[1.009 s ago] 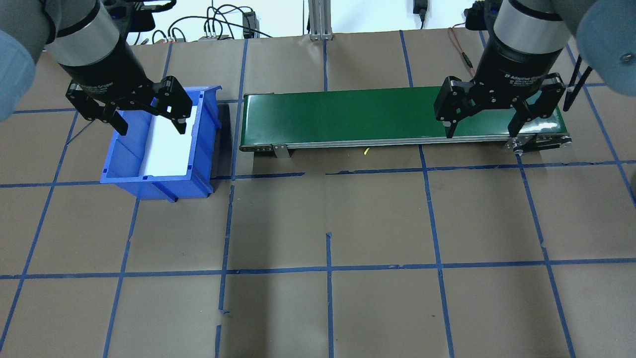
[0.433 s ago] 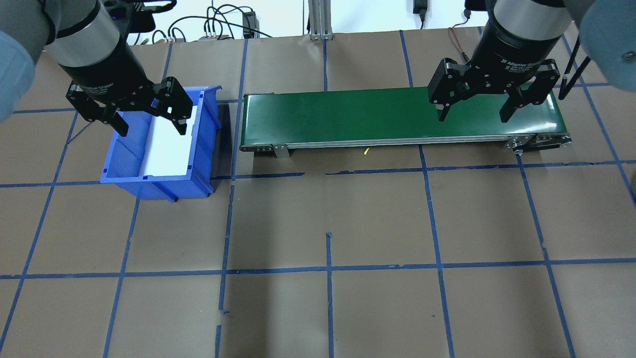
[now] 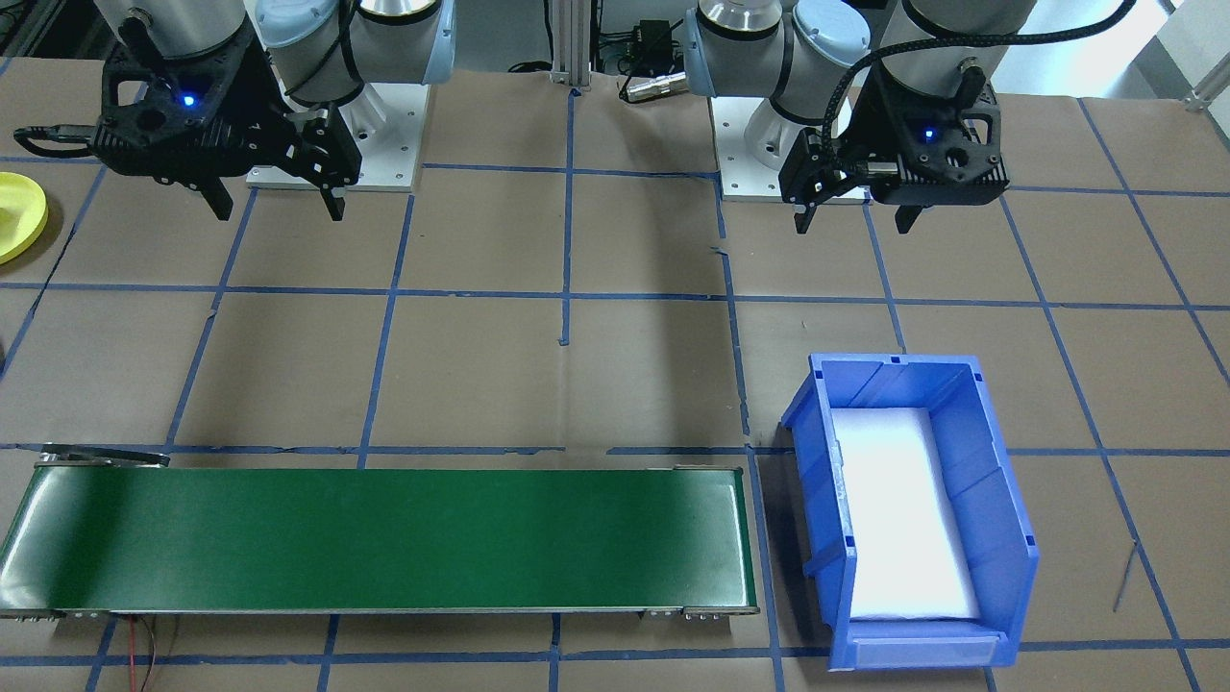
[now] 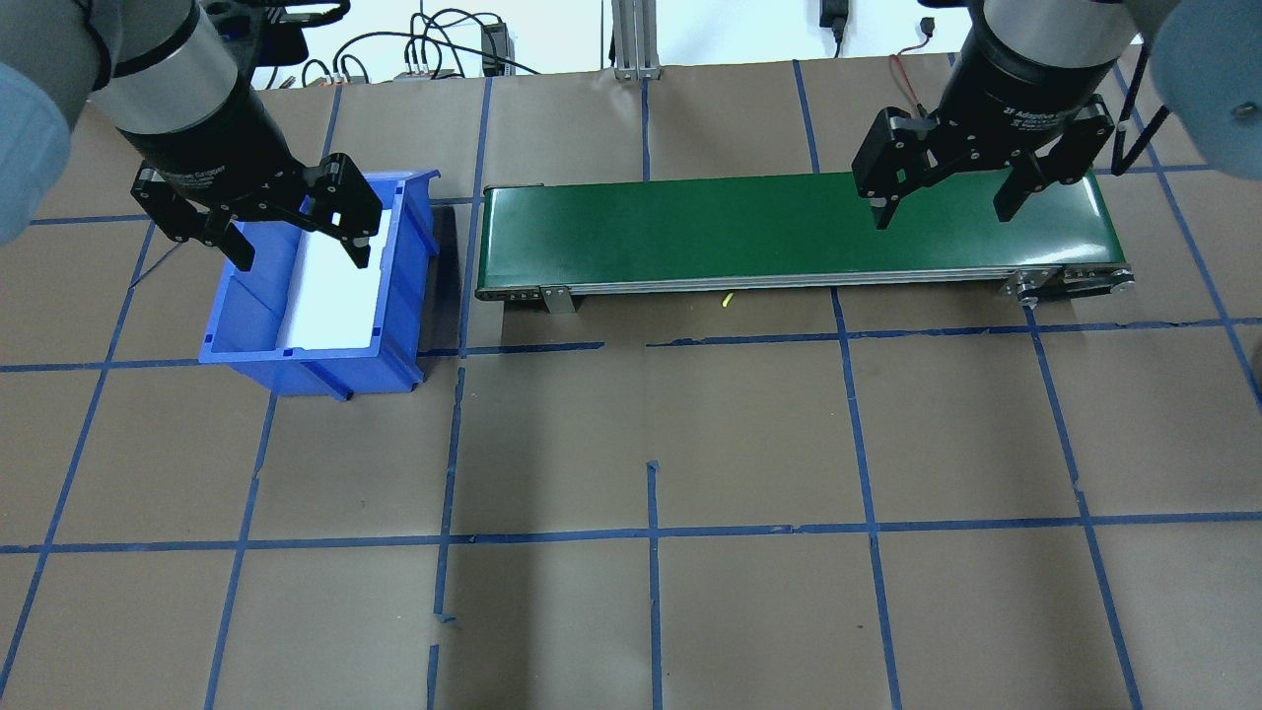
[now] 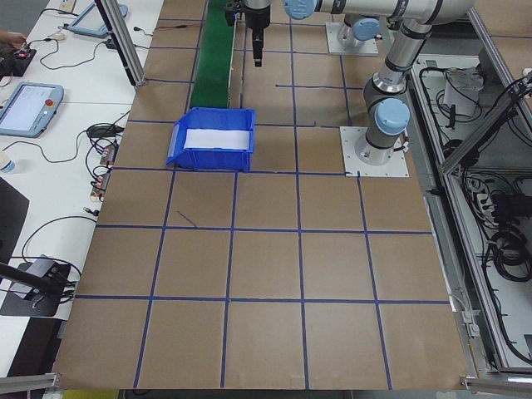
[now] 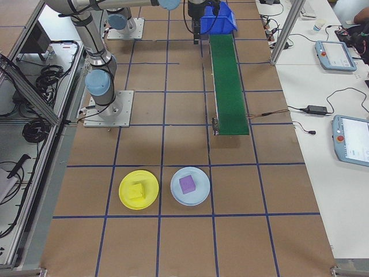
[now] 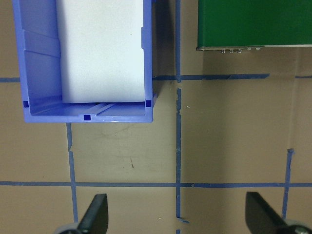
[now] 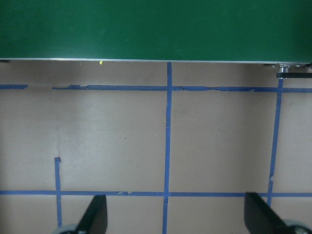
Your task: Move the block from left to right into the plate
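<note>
The yellow plate (image 6: 138, 190) lies on the table by the robot's right end, with a yellow block (image 6: 136, 191) lying in it; its edge also shows in the front view, yellow plate (image 3: 14, 216). Beside it a purple block (image 6: 186, 184) rests on a pale blue plate (image 6: 190, 186). My left gripper (image 4: 296, 253) hangs open and empty over bare table, short of the blue bin (image 4: 406, 237). My right gripper (image 4: 945, 212) hangs open and empty over bare table, short of the green conveyor belt (image 4: 710, 227). Both wrist views show wide-apart fingertips (image 7: 95, 217) (image 8: 95, 217) with nothing between them.
The blue bin (image 3: 995, 481) holds only a white liner (image 3: 903, 519). The belt (image 3: 384, 538) carries nothing. Cables and an aluminium post stand at the table's far edge. Pendants and wires lie on the side benches.
My right gripper has moved up a little over bare table, short of the belt, still open. The left gripper has stayed over bare table, short of the bin.
</note>
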